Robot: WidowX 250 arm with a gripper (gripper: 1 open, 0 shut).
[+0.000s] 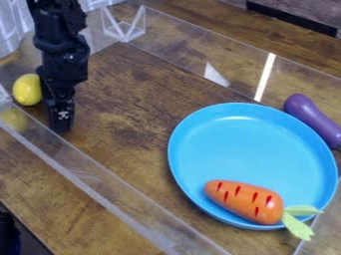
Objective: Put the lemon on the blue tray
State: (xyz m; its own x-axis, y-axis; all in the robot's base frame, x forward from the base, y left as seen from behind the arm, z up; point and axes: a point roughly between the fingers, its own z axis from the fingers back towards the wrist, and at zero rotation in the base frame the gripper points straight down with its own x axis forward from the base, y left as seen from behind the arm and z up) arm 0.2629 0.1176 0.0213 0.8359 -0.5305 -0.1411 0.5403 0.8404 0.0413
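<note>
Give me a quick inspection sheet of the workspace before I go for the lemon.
Surface: dark wooden table under clear acrylic walls.
Job's things: lemon at far left on the wood, not on the blue tray.
Clutter: toy carrot lying on the tray's near side; purple eggplant on the table just off the tray's right rim.
Grippers: claw open, pointing down, right of the lemon, holding nothing.
Cables: nothing seen.
Surroundings: clear plastic object behind the arm.
</note>
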